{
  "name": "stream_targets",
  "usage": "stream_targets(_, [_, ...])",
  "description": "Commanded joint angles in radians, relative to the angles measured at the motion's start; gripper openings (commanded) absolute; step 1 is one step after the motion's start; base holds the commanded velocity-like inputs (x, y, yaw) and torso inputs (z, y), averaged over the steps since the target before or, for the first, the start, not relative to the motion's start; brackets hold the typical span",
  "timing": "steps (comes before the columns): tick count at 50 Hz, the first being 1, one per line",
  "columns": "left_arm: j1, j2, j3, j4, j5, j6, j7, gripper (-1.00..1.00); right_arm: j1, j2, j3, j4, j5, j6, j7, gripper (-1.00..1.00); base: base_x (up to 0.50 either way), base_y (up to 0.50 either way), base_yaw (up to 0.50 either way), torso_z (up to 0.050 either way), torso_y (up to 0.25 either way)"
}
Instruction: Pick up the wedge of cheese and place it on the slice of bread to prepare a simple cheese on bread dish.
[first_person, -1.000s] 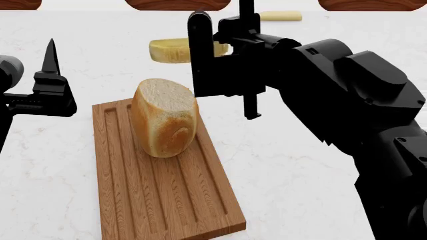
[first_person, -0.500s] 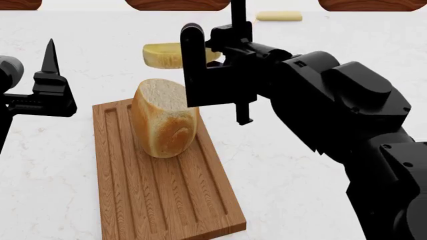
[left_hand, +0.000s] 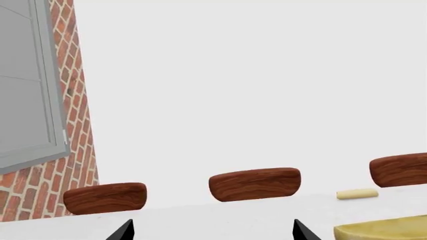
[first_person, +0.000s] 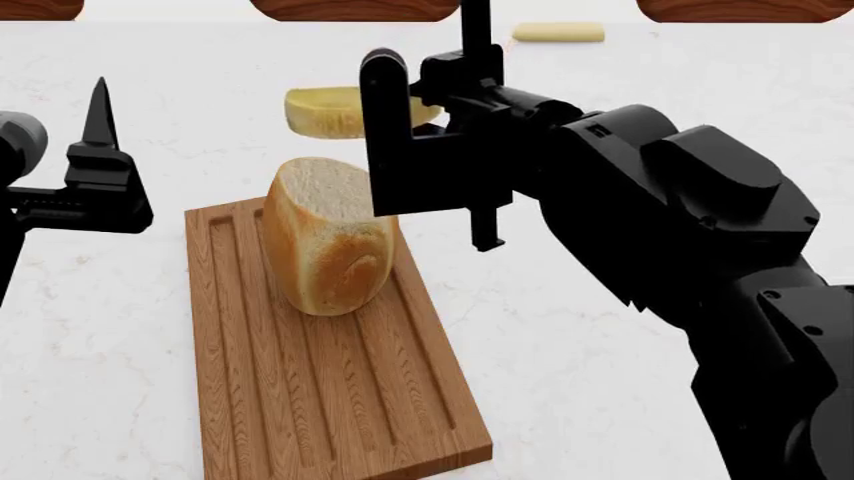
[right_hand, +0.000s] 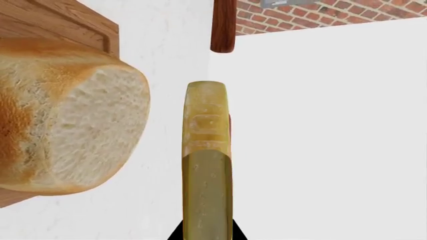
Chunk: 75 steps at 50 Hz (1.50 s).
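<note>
The wedge of cheese (first_person: 320, 110) is a yellow half-disc held in the air by my right gripper (first_person: 427, 105), just behind and above the slice of bread (first_person: 331, 240). The bread stands upright on the wooden cutting board (first_person: 334, 400), white cut face up. In the right wrist view the cheese (right_hand: 208, 150) shows edge-on between the shut jaws of my right gripper (right_hand: 208, 235), beside the bread (right_hand: 73, 125) and apart from it. My left gripper (first_person: 100, 120) is open and empty at the left, clear of the board. It also shows in the left wrist view (left_hand: 212, 232), as does the cheese (left_hand: 383, 230).
A small pale yellow bar (first_person: 558, 32) lies on the white counter at the far right. Brown wooden chair backs (first_person: 354, 8) line the far edge. My right arm (first_person: 667, 200) reaches across the right half of the view. A brick wall (left_hand: 67, 100) stands beyond.
My right gripper has carried the cheese a little left and down in the head view, closer over the bread; it has hardly moved in the last half second. The left arm has not moved.
</note>
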<state>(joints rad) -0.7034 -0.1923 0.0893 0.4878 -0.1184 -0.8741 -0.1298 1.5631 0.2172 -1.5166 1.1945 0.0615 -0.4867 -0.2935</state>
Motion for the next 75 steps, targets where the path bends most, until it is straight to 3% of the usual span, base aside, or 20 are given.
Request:
stream_targets(1, [0.006, -0.002, -0.002, 0.007, -0.003, 0.015, -0.004, 1.00, -0.032, -0.039, 0.015, 0.114, -0.063, -0.075, -0.002, -1.00, 0.00, 0.00, 0.00, 0.000, 0.000])
stream_targets(11, [0.007, -0.006, 0.000, 0.009, -0.009, 0.016, -0.008, 1.00, -0.032, -0.039, 0.015, 0.114, -0.063, -0.075, -0.002, -1.00, 0.00, 0.00, 0.00, 0.000, 0.000])
stream_targets(12, [0.005, -0.005, 0.001, 0.012, -0.010, 0.010, -0.009, 1.00, -0.032, -0.039, 0.015, 0.114, -0.063, -0.075, -0.002, 1.00, 0.00, 0.00, 0.00, 0.000, 0.000])
stream_targets(41, [0.005, -0.015, 0.005, 0.004, -0.028, 0.016, -0.017, 1.00, -0.032, -0.039, 0.015, 0.114, -0.063, -0.075, -0.002, 1.00, 0.00, 0.00, 0.00, 0.000, 0.000])
stream_targets(42, [0.003, -0.014, 0.006, 0.008, -0.029, 0.010, -0.018, 1.00, -0.182, -0.023, 0.165, 0.114, -0.060, -0.225, -0.152, 1.00, 0.00, 0.00, 0.00, 0.000, 0.000])
stream_targets(43, [0.003, -0.014, 0.006, 0.008, -0.030, 0.009, -0.019, 1.00, -0.181, -0.023, 0.203, 0.114, -0.060, -0.296, -0.302, 1.00, 0.00, 0.00, 0.00, 0.000, 0.000])
stream_targets(44, [0.002, -0.015, 0.006, 0.008, -0.032, 0.008, -0.018, 1.00, -0.174, -0.024, 0.209, 0.114, -0.056, -0.308, -0.326, 1.00, 0.00, 0.00, 0.00, 0.000, 0.000])
stream_targets(75, [0.000, -0.024, 0.013, 0.004, -0.048, 0.017, -0.028, 1.00, -0.049, 0.032, 0.271, 0.114, -0.043, -0.386, -0.585, 1.00, 0.00, 0.00, 0.00, 0.000, 0.000])
